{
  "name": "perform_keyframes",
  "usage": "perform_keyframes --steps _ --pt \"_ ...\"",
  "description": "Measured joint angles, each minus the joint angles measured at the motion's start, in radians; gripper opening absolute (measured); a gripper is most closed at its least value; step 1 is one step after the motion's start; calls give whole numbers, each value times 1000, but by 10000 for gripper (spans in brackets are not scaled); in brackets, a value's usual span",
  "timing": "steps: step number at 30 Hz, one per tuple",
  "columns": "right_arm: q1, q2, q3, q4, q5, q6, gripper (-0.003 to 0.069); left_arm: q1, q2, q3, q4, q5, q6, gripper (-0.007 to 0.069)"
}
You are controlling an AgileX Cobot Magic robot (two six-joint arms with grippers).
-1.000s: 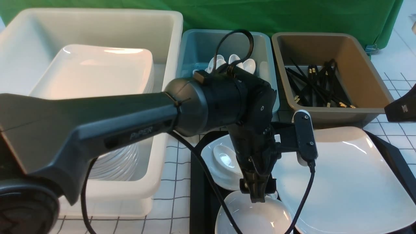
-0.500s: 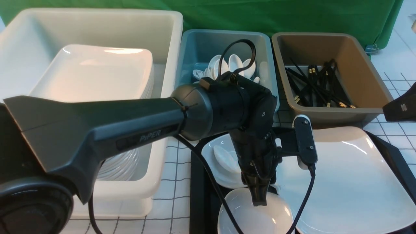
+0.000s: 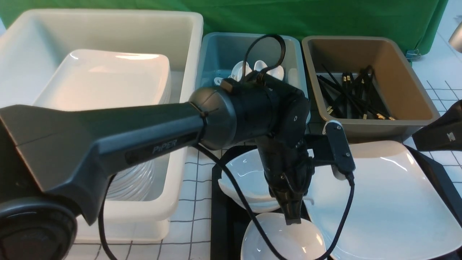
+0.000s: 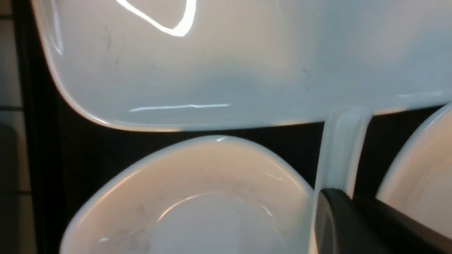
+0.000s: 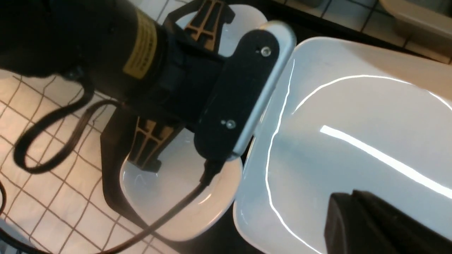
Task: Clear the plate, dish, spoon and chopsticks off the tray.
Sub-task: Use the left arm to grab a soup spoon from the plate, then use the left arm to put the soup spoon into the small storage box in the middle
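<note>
The left pincer [image 3: 293, 216] is pointed down over the tray [image 3: 218, 224], between the far dish [image 3: 245, 173] and the near dish [image 3: 281, 240]. The spoon [image 4: 340, 151] handle is met by its dark finger [image 4: 332, 218], but whether it is gripped cannot be told. Just right of this pincer the plate [image 3: 389, 202] is laid on the tray, beneath the right pincer [image 5: 367, 218], whose opening is hidden.

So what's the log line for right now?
left claw: down at spoon handle | grip: cannot tell | plate: on tray
</note>
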Motion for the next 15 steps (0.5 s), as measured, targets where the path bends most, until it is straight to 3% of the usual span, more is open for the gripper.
perform_keyframes --steps 10,15 --pt "0 0 0 6 -2 -2 19 18 -14 -86 9 55 -34 17" --pt "0 -18 0 18 1 -2 19 100 -16 -219 -43 119 -80 17"
